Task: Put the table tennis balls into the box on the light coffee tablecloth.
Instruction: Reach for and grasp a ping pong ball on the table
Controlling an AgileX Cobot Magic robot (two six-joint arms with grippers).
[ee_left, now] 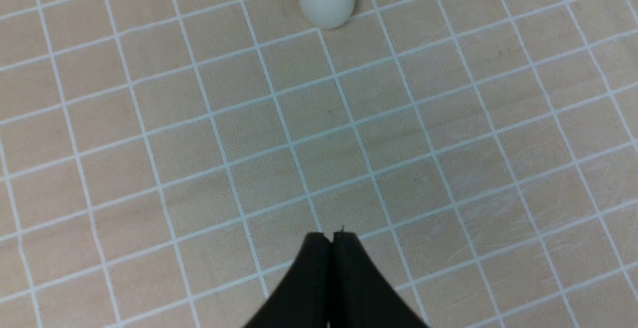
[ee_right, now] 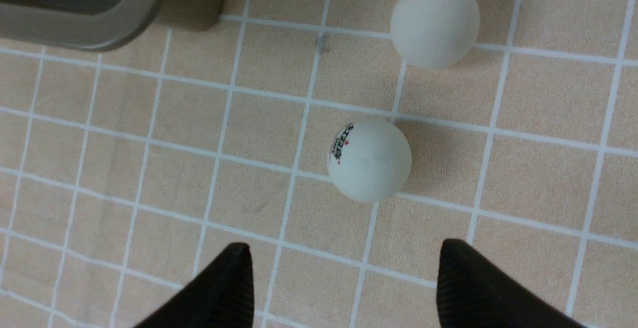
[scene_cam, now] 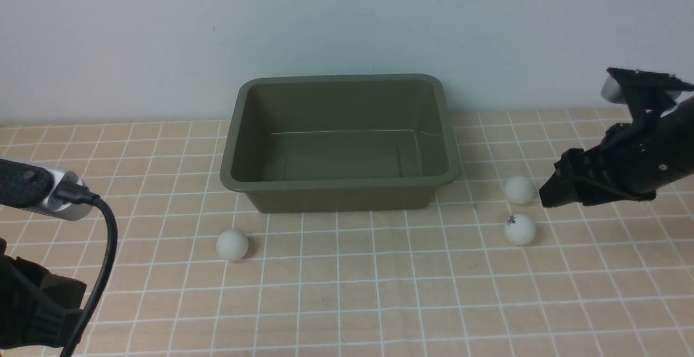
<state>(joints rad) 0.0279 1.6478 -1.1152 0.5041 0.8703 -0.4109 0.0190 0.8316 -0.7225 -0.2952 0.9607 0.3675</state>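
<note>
Right gripper gaping, empty; left pinched shut; logo ball on the tablecloth, toward its right edge; an off-centre descent could send it rolling.

far: plain pale blue-grey wall, small dark marks on it | near: bench hidden under its cloth | light: soft, faint shadows on the covered surface

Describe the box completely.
The box is an olive-green, rectangular tub, apparently plastic, with rounded corners, a flared rim and sloping walls. It stands upright, open side up and empty, toward the far edge of the light coffee tablecloth. Only the cloth beneath visibly touches it; no ball or claw does.
</note>
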